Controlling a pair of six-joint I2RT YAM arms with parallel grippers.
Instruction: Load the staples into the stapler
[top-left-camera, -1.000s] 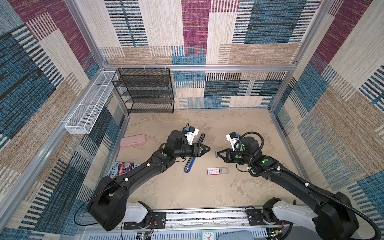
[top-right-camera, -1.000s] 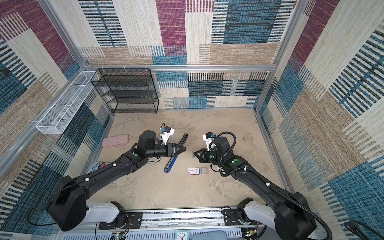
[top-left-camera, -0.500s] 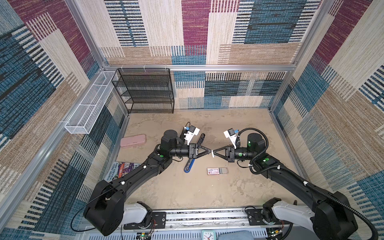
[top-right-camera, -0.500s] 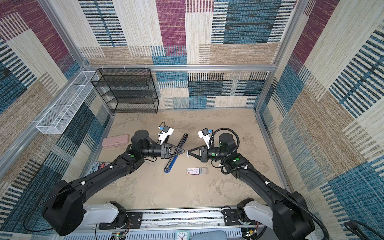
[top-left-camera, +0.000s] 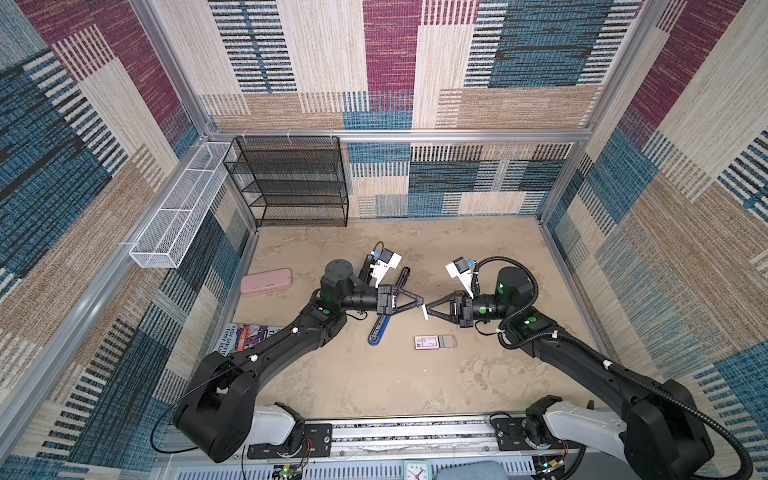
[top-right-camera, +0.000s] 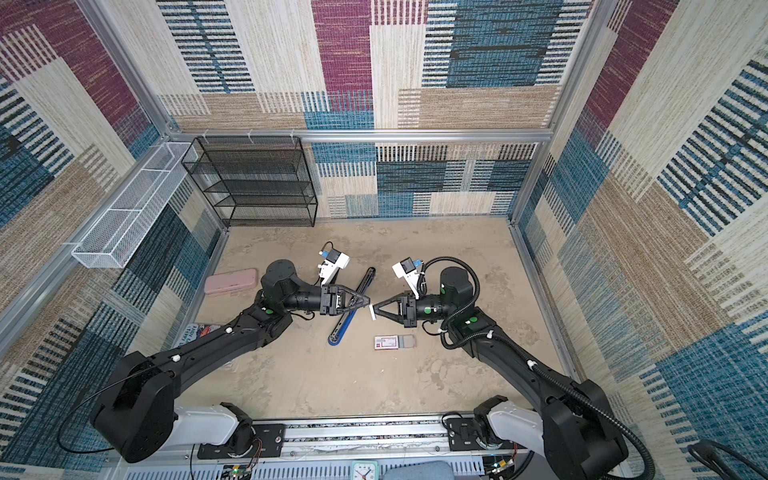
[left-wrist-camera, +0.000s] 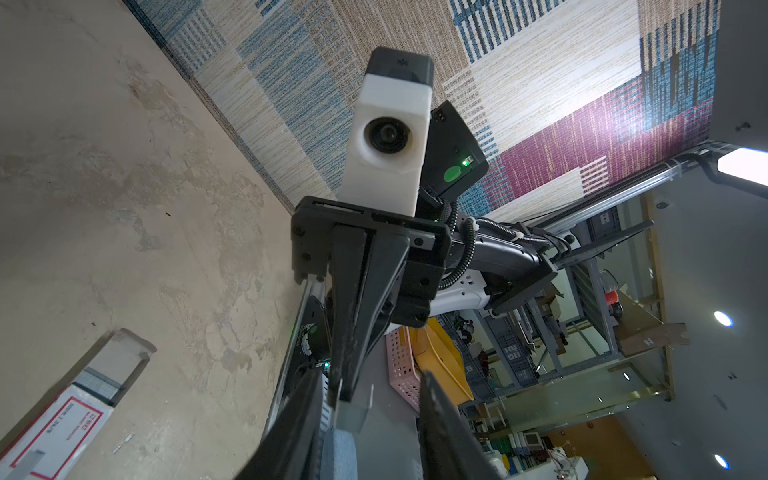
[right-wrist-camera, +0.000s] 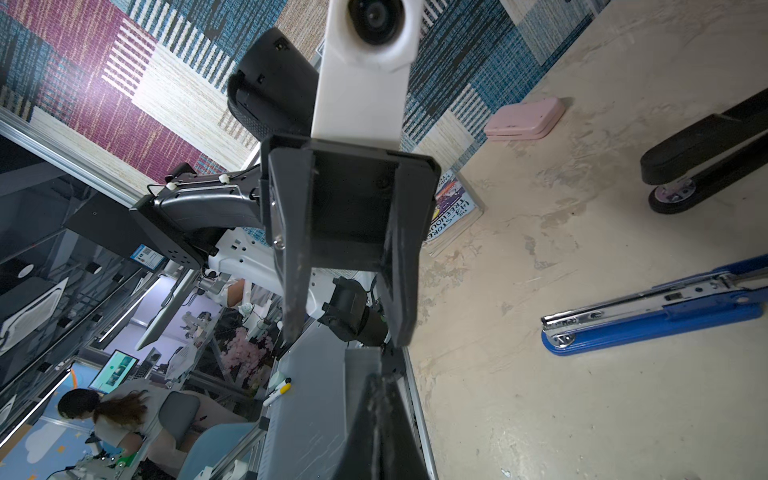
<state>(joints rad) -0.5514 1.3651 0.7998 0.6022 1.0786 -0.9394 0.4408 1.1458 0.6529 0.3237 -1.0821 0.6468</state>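
Your right gripper (top-left-camera: 427, 308) is clamped on a staple strip (right-wrist-camera: 363, 365): thin, grey, pinched at one end, the rest sticking out past the fingertips. Your left gripper (top-left-camera: 420, 300) has its jaws parted, and the right wrist view shows a clear gap between its fingers (right-wrist-camera: 293, 299). The strip's free end sits right at the mouth of that gap. Can't tell if it touches either finger.

Both grippers hang tip to tip in mid-air above the table (top-left-camera: 365, 386), as seen in both top views. There the left gripper crosses over the stapler (top-left-camera: 379, 328). The stapler lies on the table hinged open, blue base and bare metal channel nearer the arm bases, black top arm (top-left-camera: 402, 276) swung away.

Rest of the staples: white box (top-left-camera: 427, 341) with a red label, grey tray (top-left-camera: 447, 341) slid partly out, flat on the table near the stapler's blue end. Pink case (top-left-camera: 266, 281) is well apart, by the left wall.
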